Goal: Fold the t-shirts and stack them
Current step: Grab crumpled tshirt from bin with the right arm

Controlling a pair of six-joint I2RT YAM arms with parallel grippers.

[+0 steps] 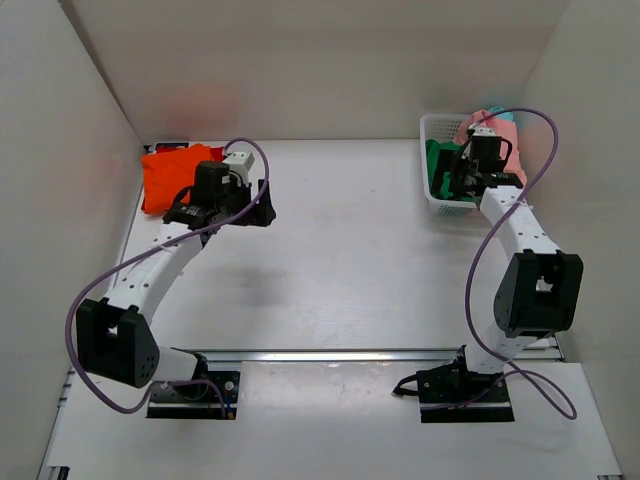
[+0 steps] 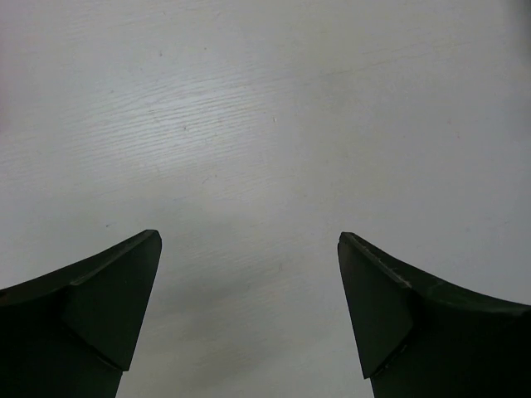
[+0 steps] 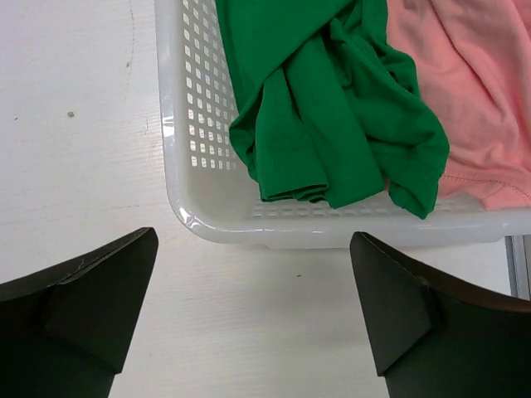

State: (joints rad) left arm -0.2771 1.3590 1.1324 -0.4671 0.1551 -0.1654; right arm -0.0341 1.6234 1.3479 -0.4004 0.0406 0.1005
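Observation:
A folded bright orange t-shirt (image 1: 176, 176) lies at the far left of the table, with a red edge (image 1: 160, 148) showing behind it. A dark green t-shirt (image 1: 438, 166) and a salmon pink t-shirt (image 1: 512, 152) lie crumpled in the white lattice basket (image 1: 447, 207) at the far right. My left gripper (image 1: 262, 207) is open and empty over bare table (image 2: 249, 249), right of the orange shirt. My right gripper (image 1: 462, 185) is open and empty (image 3: 253, 249), held above the basket's near wall (image 3: 249, 225). The green shirt (image 3: 332, 124) and the pink shirt (image 3: 473, 91) lie just beyond its fingertips.
White walls close in the table at the left, back and right. The basket stands against the right wall. A bit of teal cloth (image 1: 497, 115) shows at the basket's far end. A metal rail (image 1: 350, 355) runs across the near edge by the arm bases.

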